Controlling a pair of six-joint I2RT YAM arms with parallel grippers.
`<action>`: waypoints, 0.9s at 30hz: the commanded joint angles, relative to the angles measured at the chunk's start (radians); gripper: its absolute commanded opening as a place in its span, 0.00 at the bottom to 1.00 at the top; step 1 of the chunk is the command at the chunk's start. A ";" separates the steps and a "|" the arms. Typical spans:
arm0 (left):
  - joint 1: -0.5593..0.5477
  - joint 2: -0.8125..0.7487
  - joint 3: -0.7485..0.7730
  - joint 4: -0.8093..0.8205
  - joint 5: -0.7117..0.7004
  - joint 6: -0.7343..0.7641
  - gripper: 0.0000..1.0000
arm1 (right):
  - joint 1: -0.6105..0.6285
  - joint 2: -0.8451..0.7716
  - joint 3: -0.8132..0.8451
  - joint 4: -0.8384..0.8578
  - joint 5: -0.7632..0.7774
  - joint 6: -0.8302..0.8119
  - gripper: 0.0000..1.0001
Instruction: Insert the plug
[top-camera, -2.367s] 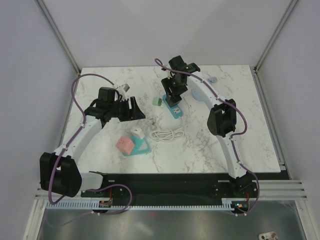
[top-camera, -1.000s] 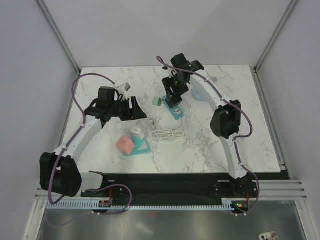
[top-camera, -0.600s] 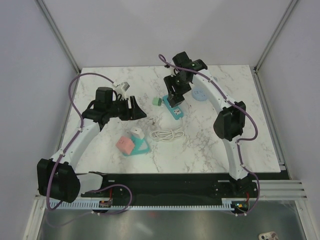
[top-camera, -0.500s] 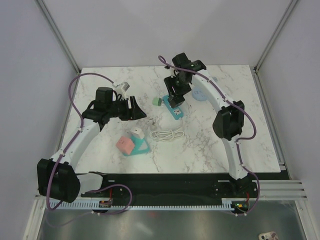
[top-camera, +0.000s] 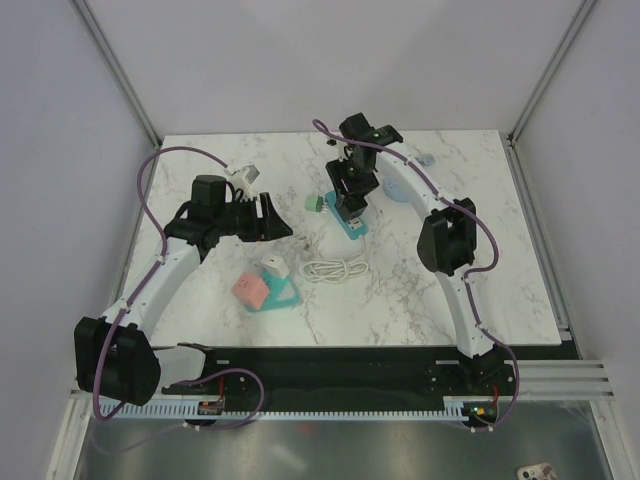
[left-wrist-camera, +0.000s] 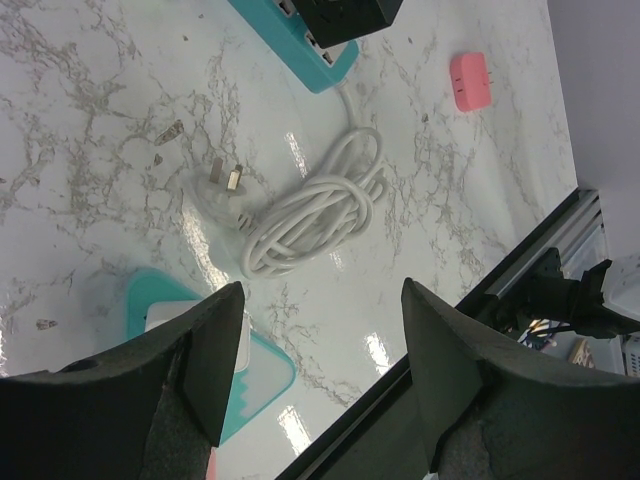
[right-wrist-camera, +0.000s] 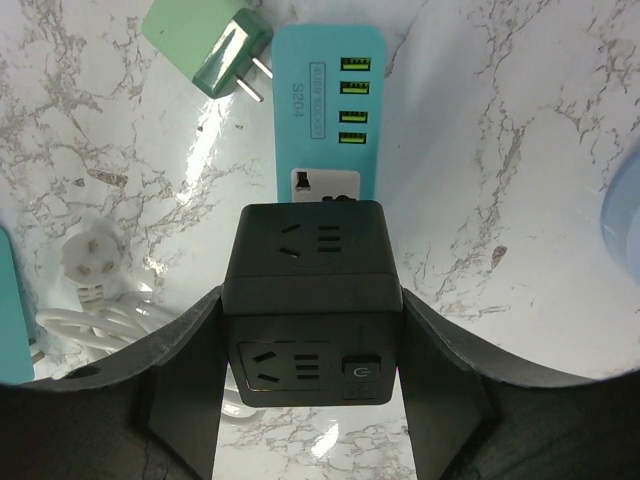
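Note:
My right gripper (right-wrist-camera: 310, 350) is shut on a black cube socket adapter (right-wrist-camera: 310, 300) and holds it over the near end of the teal power strip (right-wrist-camera: 328, 100); I cannot tell whether its pins are in the strip. In the top view the right gripper (top-camera: 350, 195) sits over the strip (top-camera: 353, 226). A white cable (top-camera: 335, 268) with a white plug (left-wrist-camera: 222, 180) lies coiled in mid-table. My left gripper (left-wrist-camera: 325, 390) is open and empty, above the table left of the cable; it also shows in the top view (top-camera: 270, 217).
A green plug (right-wrist-camera: 210, 45) lies beside the strip's far end. A teal tray (top-camera: 285, 294) with a white adapter (top-camera: 272, 266) and a pink cube (top-camera: 249, 289) sits near the front left. A pale blue disc (top-camera: 400, 190) lies right of the strip.
My right arm swung its elbow outward and back, keeping the black cube over the power strip. My left arm shifted slightly and stays open.

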 joint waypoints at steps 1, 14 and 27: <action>-0.001 -0.018 0.000 0.026 -0.006 0.033 0.71 | -0.002 0.012 0.067 0.001 0.026 0.013 0.00; -0.001 -0.021 0.000 0.024 0.002 0.031 0.71 | 0.000 0.074 0.073 0.005 0.023 -0.011 0.00; 0.000 -0.017 0.001 0.021 -0.003 0.030 0.71 | 0.000 0.101 0.086 0.008 -0.009 -0.053 0.00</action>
